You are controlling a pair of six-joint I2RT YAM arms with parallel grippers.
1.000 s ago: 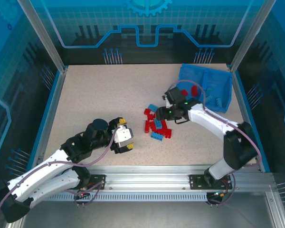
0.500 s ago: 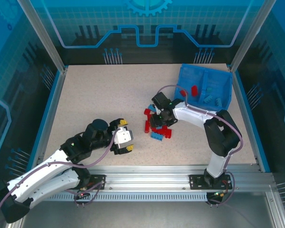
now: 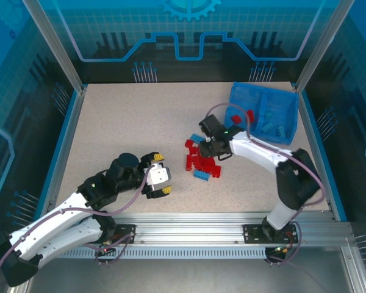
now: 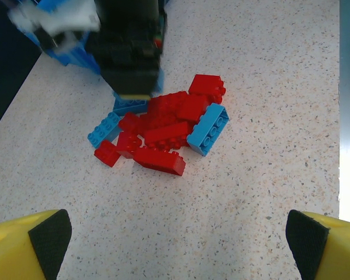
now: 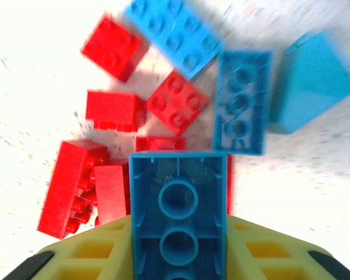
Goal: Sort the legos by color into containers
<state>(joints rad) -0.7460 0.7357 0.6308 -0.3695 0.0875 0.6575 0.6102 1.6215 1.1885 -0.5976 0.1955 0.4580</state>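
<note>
A heap of red and light blue legos (image 3: pixel 201 163) lies mid-table, just left of the containers, a blue two-compartment tray (image 3: pixel 290 104) at the back right. Red bricks (image 3: pixel 236 117) lie in its left compartment and blue bricks (image 3: pixel 274 128) in its right one. My right gripper (image 3: pixel 208 150) hangs over the heap's far side, shut on a light blue brick (image 5: pixel 179 216) held hollow side up between the yellow fingers (image 5: pixel 87 254). In the left wrist view the heap (image 4: pixel 163 128) sits ahead of my open, empty left gripper (image 4: pixel 178 245). The left gripper (image 3: pixel 160 179) rests left of the heap.
Metal frame posts and blue side walls ring the speckled table (image 3: pixel 122 128). Loose bricks below the right gripper include a blue one lying underside up (image 5: pixel 242 99) and a red square one (image 5: pixel 178 102). A blue brick (image 4: pixel 208 129) leans on the heap's front side.
The right gripper came down a little over the heap and closed on a light blue brick. The left arm stayed still.
</note>
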